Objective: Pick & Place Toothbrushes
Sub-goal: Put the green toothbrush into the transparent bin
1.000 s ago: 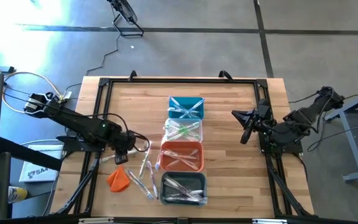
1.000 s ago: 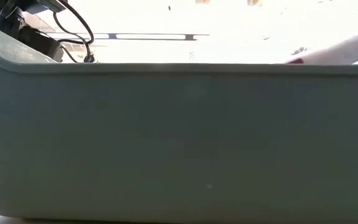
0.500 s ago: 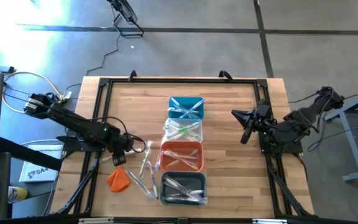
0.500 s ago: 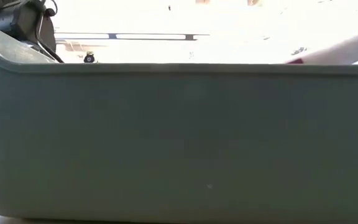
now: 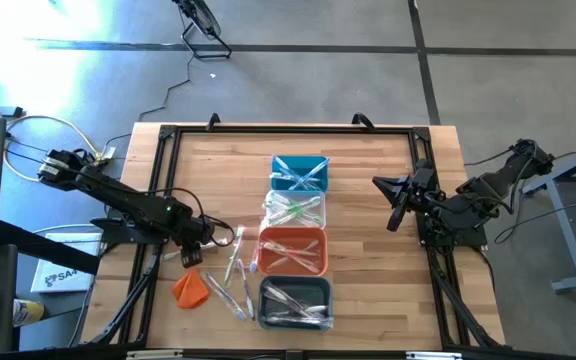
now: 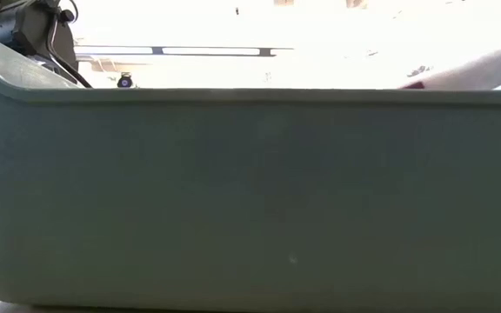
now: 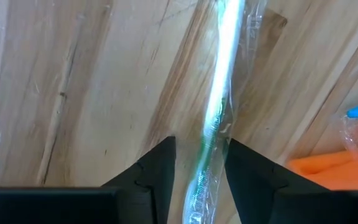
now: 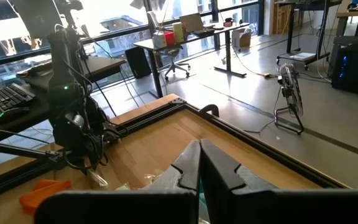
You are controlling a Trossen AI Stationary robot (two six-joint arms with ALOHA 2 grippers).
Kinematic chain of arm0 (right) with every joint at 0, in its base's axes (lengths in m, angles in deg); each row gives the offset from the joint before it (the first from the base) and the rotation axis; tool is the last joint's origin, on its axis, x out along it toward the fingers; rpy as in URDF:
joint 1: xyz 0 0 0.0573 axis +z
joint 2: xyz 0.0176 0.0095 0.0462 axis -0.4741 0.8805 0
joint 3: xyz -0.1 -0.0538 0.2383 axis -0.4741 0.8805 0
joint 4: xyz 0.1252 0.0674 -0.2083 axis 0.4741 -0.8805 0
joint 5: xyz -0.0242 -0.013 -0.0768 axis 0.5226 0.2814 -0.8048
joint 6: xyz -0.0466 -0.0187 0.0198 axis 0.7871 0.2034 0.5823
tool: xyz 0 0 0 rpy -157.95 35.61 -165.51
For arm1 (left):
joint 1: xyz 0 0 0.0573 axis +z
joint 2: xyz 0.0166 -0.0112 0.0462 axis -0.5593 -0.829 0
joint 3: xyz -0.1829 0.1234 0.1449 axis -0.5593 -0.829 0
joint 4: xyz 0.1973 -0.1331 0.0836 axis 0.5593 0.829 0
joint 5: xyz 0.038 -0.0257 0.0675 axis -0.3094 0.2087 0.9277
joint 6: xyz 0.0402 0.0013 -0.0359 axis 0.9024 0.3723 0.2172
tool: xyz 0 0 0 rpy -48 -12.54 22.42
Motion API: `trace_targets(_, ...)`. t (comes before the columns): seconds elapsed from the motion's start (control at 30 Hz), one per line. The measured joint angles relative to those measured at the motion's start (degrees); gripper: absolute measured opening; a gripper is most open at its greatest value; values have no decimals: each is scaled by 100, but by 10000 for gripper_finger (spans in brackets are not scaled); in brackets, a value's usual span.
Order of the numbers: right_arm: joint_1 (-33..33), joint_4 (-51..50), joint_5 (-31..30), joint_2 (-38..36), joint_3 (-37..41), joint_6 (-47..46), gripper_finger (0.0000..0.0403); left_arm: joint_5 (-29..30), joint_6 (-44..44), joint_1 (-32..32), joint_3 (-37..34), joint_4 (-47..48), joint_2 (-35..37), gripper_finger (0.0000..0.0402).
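Note:
Several wrapped toothbrushes (image 5: 234,272) lie loose on the wooden table left of a row of bins. My left gripper (image 5: 192,254) points down over them. In the left wrist view a green toothbrush (image 7: 220,106) in a clear wrapper lies flat on the wood and runs between the fingers of my left gripper (image 7: 201,144), which are open with one on either side of it. More toothbrushes lie in the bins. My right gripper (image 8: 199,163) is shut on nothing and held high at the table's right side (image 5: 394,206). My left gripper straddles the green toothbrush partway along its length (image 7: 207,163), coming from above with the fingers across it. The toothbrush lies flat on the table. I cannot tell whether the fingers touch its clear wrapper.
A teal bin (image 5: 299,172), a clear bin (image 5: 294,210), an orange bin (image 5: 292,250) and a grey bin (image 5: 294,302) stand in a row down the table's middle. An orange lump (image 5: 190,288) lies near the left gripper. The grey bin's wall (image 6: 250,191) fills the low view.
My left gripper has gone down toward the loose toothbrushes on the table and then kept still. The toothbrushes and bins have stayed where they were.

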Motion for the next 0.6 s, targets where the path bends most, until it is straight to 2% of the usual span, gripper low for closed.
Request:
trace_targets(0.13, -2, 0, -90, 0, 0, 4, 2, 38, 112, 0, -4, 15, -2, 109)
trace_targets(0.47, -2, 0, -138, -2, 0, 4, 2, 187, 104, 2, -15, 42, -4, 16)
trace_targets(0.6, -1, 2, -133, -2, 0, 2, 2, 183, 102, 2, -15, 33, -4, 10)
